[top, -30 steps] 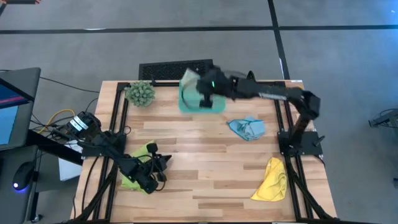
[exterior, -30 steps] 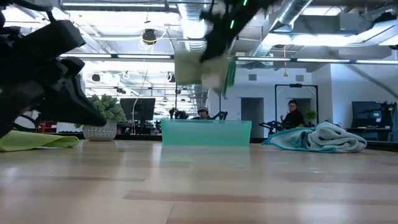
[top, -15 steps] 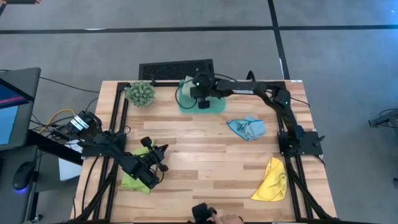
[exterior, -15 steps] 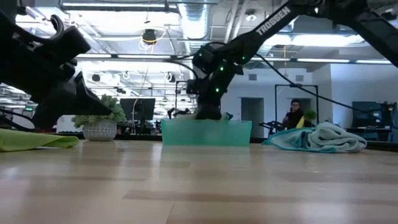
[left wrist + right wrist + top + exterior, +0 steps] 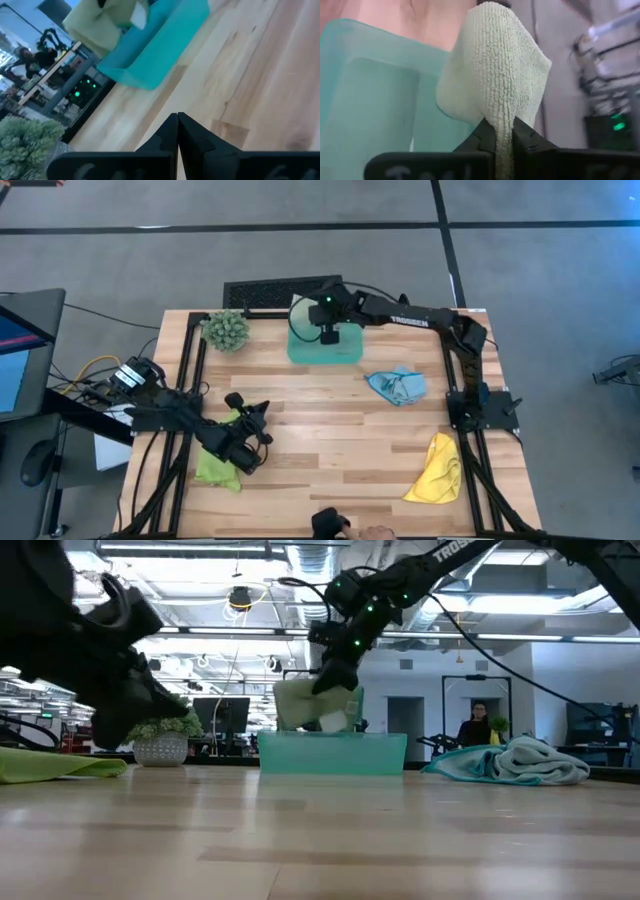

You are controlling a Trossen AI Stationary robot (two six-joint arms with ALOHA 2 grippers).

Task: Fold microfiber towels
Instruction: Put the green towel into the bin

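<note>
Right wrist view had the right gripper (image 5: 503,131) pinching the pale sage towel (image 5: 495,80), hanging over the teal tray (image 5: 325,348) at the table's far edge. Left gripper (image 5: 177,131) was closed empty above the lime towel (image 5: 213,468).

I work in a robotics lab inside an open office. Beyond my table (image 5: 320,840) run exposed ceiling ducts (image 5: 310,575) and strip lights, with monitors (image 5: 222,716) on desks and a seated person (image 5: 472,727) near another arm rig. Grey concrete floor (image 5: 300,250) surrounds the table; a cabled computer cart (image 5: 25,360) stands at its left edge.
</note>
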